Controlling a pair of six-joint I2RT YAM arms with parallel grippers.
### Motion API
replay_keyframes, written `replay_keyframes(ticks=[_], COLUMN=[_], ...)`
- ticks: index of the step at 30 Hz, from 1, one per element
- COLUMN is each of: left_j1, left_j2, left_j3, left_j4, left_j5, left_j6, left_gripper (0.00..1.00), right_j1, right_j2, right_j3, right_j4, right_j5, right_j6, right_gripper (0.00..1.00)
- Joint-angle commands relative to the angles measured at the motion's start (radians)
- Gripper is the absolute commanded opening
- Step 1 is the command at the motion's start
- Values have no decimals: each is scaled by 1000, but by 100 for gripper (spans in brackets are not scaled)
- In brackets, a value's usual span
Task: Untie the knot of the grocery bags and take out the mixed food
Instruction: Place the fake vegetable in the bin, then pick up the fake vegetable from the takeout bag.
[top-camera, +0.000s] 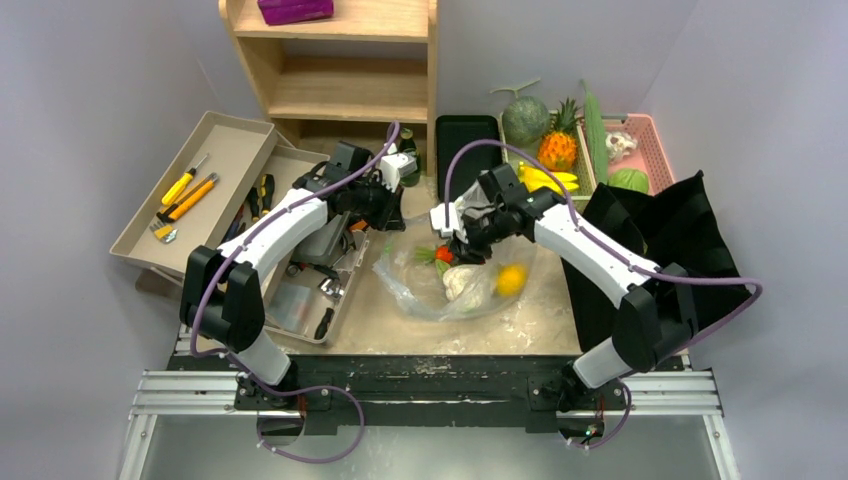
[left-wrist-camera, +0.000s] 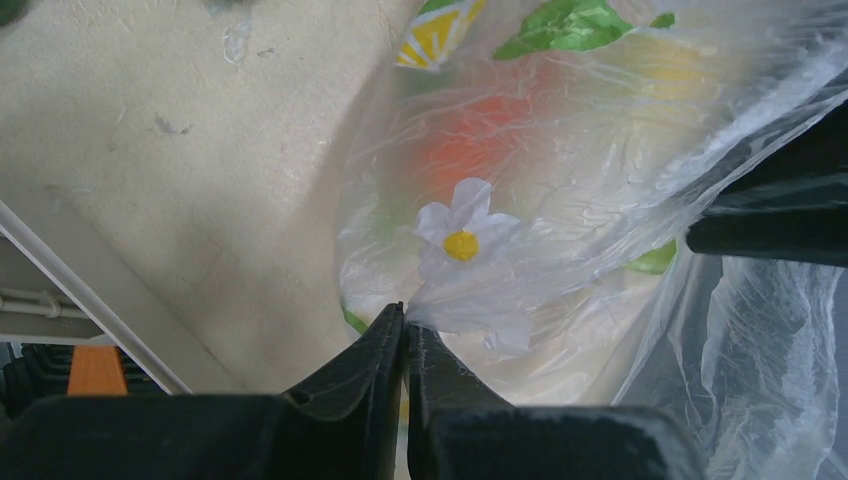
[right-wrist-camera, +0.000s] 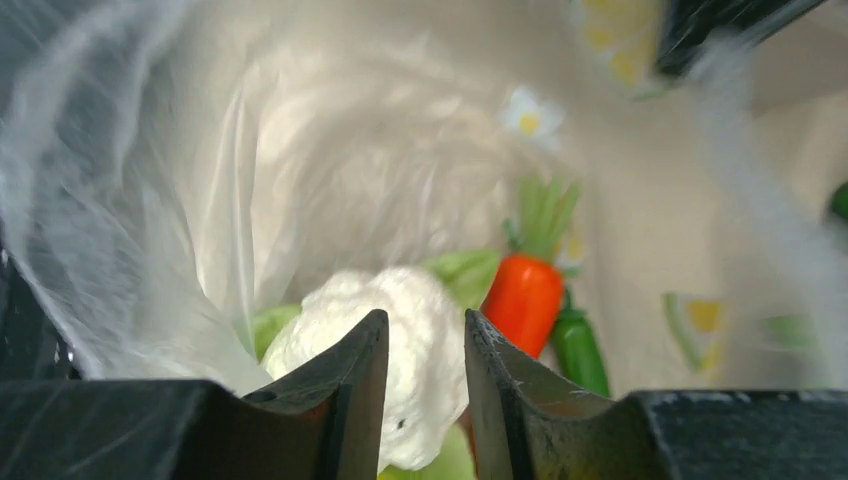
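From above, finds the see-through plastic bag (top-camera: 430, 290) slumped at the middle of the counter (top-camera: 540, 320), with its mouth toward the far side. Shows through the film a yellow citrus (top-camera: 511, 279), a white cauliflower (top-camera: 460, 282) and something small and red (top-camera: 444, 254). Puts the left fingers (top-camera: 393, 213) at the bag's far left rim and the right fingers (top-camera: 463, 245) down in its mouth; cannot tell from up here whether either pair is apart or together. Places the black cloth bag (top-camera: 660, 230) at the right edge of the counter, partly under the right arm. Groups at the far right a pink basket (top-camera: 655, 150), a round green melon (top-camera: 525, 118), a pineapple (top-camera: 558, 148) and a long cucumber (top-camera: 595, 125), all well apart from both pairs of fingers.

Through the left wrist camera, catches the left fingers (left-wrist-camera: 400, 340) pressed together on a pinch of the see-through plastic bag (left-wrist-camera: 560, 160), just below a white daisy print (left-wrist-camera: 460, 238) on the film. Makes out orange and green blurs behind the plastic, too hazy to name. Leaves bare counter (left-wrist-camera: 150, 150) on the left.

Through the right wrist camera, shows the right fingers (right-wrist-camera: 380, 340) apart, clamped on nothing, inside the see-through plastic bag (right-wrist-camera: 150, 200), with film draped along the left. Frames the white cauliflower (right-wrist-camera: 410, 310) straight beyond the gap. Sets an orange carrot (right-wrist-camera: 525, 295) with a green top just right of it, touching a dark green vegetable (right-wrist-camera: 578, 350).
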Motion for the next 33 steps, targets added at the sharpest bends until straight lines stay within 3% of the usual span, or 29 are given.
replay_keyframes(ticks=[1, 6, 12, 22, 24, 26, 29, 32, 33], left_j1=[11, 12, 12, 13, 13, 13, 13, 13, 13], left_j2=[-42, -53, -61, -68, -65, -62, -61, -59, -56], left_j3=[29, 26, 18, 10, 12, 17, 21, 24, 25], left_j4=[-6, -16, -20, -29, -29, -34, -39, -41, -41], left_j5=[17, 13, 11, 12, 13, 14, 15, 18, 20], left_j6=[-10, -9, 3, 18, 19, 24, 37, 37, 35], left_gripper=[5, 4, 4, 4, 4, 4, 4, 4, 4], right_j1=[7, 7, 9, 35, 39, 38, 38, 38, 39], right_j2=[-28, -19, 37, 141, 164, 179, 151, 40, 3], right_j3=[-108, -152, -97, -114, -126, -128, -100, -83, -85], right_j4=[75, 13, -141, -44, -29, -31, -52, -55, -42], right_j5=[178, 244, 169, 302, 326, 332, 281, 167, 152], right_j6=[-125, -147, -105, 10, 13, 9, 12, -10, -11], right_gripper=[36, 66, 91, 85, 81, 69, 33, 8, 4])
